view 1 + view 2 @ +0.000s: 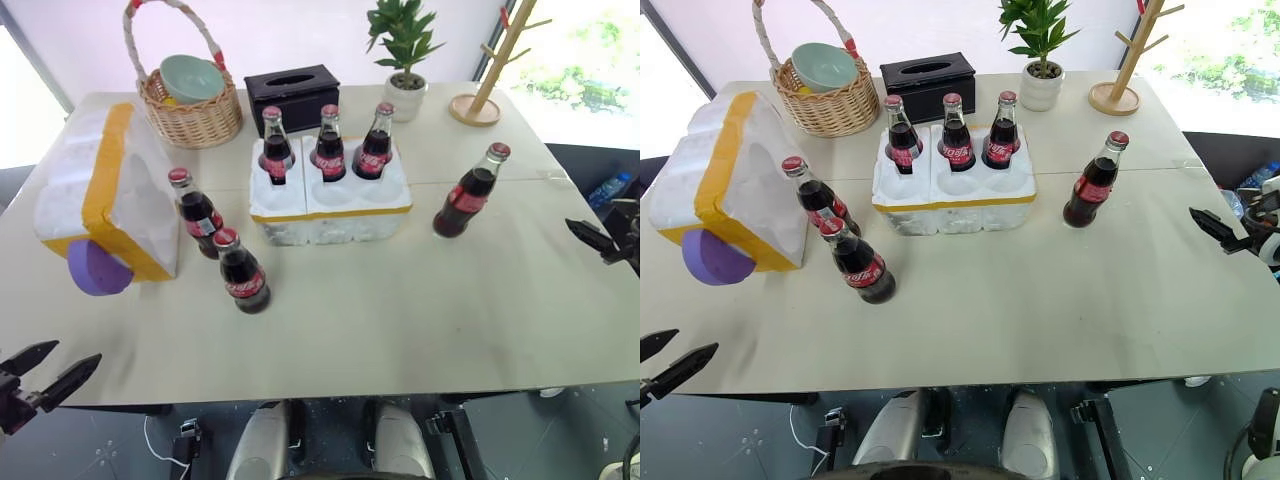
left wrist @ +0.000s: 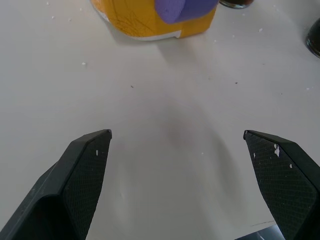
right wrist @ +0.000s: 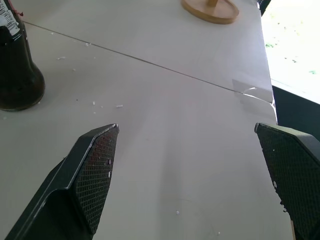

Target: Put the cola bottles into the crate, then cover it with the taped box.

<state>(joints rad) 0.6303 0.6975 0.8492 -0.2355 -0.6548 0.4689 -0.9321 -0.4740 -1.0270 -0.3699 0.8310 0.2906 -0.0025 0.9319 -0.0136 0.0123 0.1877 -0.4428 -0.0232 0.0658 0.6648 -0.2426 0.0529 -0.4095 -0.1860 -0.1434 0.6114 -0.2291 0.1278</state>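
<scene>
The crate [image 1: 330,212], a low white foam tray with a yellow band, sits mid-table. Three cola bottles [image 1: 329,146] stand in its back row of wells; the front wells are empty. Two more bottles [image 1: 198,214] [image 1: 243,273] stand on the table left of the crate, and one [image 1: 467,192] stands to its right. The taped box [image 1: 102,192] lies at the left with a purple disc on its near end. My left gripper [image 1: 62,362] is open off the table's near-left corner, and my right gripper [image 3: 185,127] is open near the right edge, right of the lone bottle [image 3: 15,65].
Along the back of the table stand a wicker basket [image 1: 190,110] holding a green bowl, a black tissue box [image 1: 292,95], a potted plant [image 1: 405,60] and a wooden stand [image 1: 478,105]. Bare tabletop [image 1: 400,310] stretches in front of the crate.
</scene>
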